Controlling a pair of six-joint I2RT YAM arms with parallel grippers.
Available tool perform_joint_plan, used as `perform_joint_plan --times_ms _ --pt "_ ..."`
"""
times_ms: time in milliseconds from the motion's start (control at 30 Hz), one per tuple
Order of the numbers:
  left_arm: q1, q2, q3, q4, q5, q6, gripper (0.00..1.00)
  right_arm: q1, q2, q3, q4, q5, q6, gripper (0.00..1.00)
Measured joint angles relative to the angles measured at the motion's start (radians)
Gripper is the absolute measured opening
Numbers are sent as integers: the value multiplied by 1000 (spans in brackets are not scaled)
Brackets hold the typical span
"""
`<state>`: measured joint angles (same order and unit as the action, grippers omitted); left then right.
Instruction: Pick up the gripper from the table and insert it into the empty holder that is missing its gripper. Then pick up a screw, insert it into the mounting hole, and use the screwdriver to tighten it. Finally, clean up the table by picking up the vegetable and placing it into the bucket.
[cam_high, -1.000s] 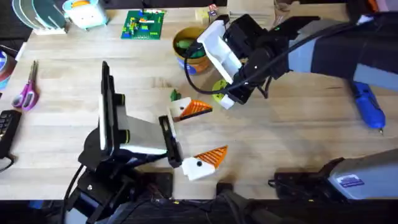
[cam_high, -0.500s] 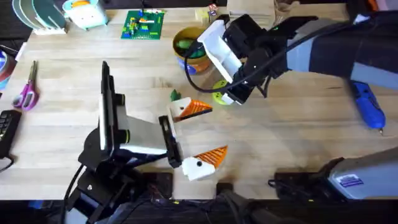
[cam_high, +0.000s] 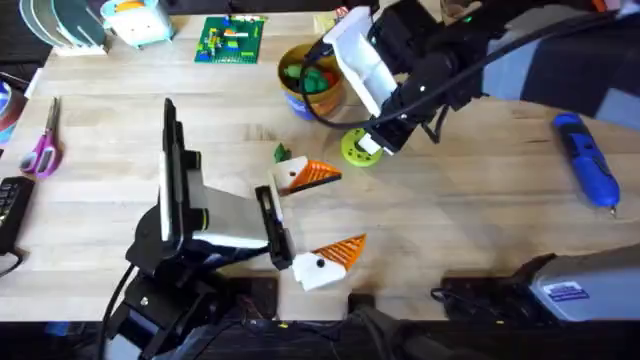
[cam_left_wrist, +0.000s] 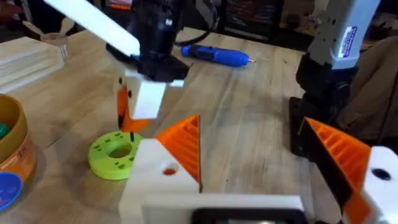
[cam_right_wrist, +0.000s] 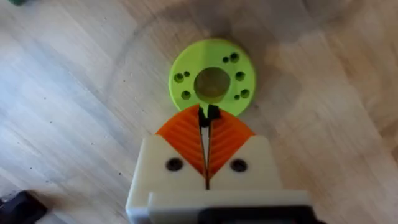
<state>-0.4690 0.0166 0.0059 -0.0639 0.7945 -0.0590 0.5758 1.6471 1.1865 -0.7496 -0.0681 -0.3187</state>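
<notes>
The right gripper (cam_high: 371, 143) had drawn back toward the far side of the table since a second earlier. It then hung just over the right edge of the lime-green disc (cam_high: 357, 148), which lay mostly uncovered instead of half hidden beneath it. From the right wrist, its orange pads (cam_right_wrist: 186, 138) were pressed together with only a hairline seam between them. A tiny dark speck sat at the tips, too small to identify. The right arm's shift had also bared the whole screwdriver (cam_high: 588, 172), which lay on the table at the right, well apart from everything else.

The left gripper (cam_high: 327, 214) had not moved. Its jaws stood wide apart with nothing between them, and an orange finger sat on each white base. The holder (cam_high: 314, 272) at the nearer finger showed its mounting hole (cam_high: 320, 264) as a dark dot. The vegetable (cam_high: 281, 153) lay on the wood just beside the farther finger, in the same spot as before. The bucket (cam_high: 291, 92) stood beyond it with green pieces inside, close to the right arm's white wrist
</notes>
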Motion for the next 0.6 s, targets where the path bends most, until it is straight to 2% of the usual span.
perform_joint_plan --times_ms 333,600 --pt "0 0 0 0 3 0 992 -16 -39 297 -287 -1 0 7" --pt "0 0 0 0 3 0 993 105 -38 565 -471 -19 33 6"
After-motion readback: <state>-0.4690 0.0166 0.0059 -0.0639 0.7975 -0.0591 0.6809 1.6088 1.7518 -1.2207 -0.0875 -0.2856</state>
